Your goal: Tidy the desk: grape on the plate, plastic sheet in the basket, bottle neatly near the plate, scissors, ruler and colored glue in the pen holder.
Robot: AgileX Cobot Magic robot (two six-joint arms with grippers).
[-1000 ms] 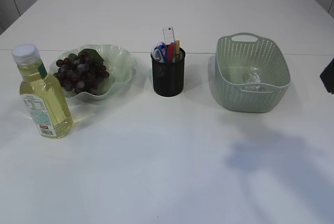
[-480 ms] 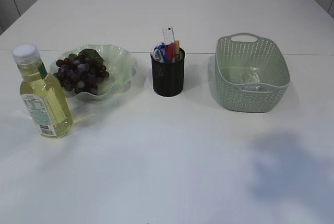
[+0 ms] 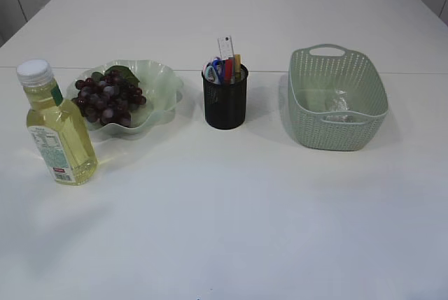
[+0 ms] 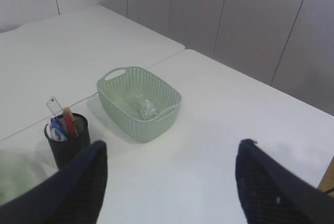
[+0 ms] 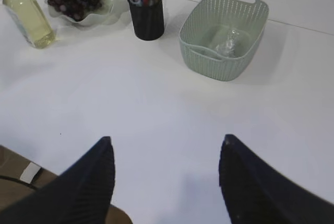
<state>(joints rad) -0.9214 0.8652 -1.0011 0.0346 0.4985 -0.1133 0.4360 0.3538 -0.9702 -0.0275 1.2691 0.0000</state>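
Grapes (image 3: 108,101) are sitting in the pale green wavy plate (image 3: 162,83) at the left of the white table (image 3: 224,223), dark bunch with a leaf at the back. I'm seeing the bottle (image 3: 57,126) standing upright just beside the plate, at its front left, white cap on, yellowish liquid inside, label facing partly toward the camera. Black mesh pen holder (image 3: 225,101) is standing in the middle, to the right of the plate and apart from it; ruler (image 3: 225,46) is sticking up tallest out of it, scissors (image 3: 213,70) with blue-white handles are showing at the left of the rim, and I'm reading the red and orange sticks next to them as the colored glue (image 3: 232,67). Green perforated basket (image 3: 337,97) is standing to the right of the holder, well apart, and the crumpled clear plastic sheet (image 3: 339,103) is lying on its floor.

I'm watching both arms hanging well above the table, off the objects. Left gripper (image 4: 169,182) is spread wide, nothing between its fingers (image 4: 78,187). Right gripper (image 5: 166,179) is also spread wide and gripping nothing.
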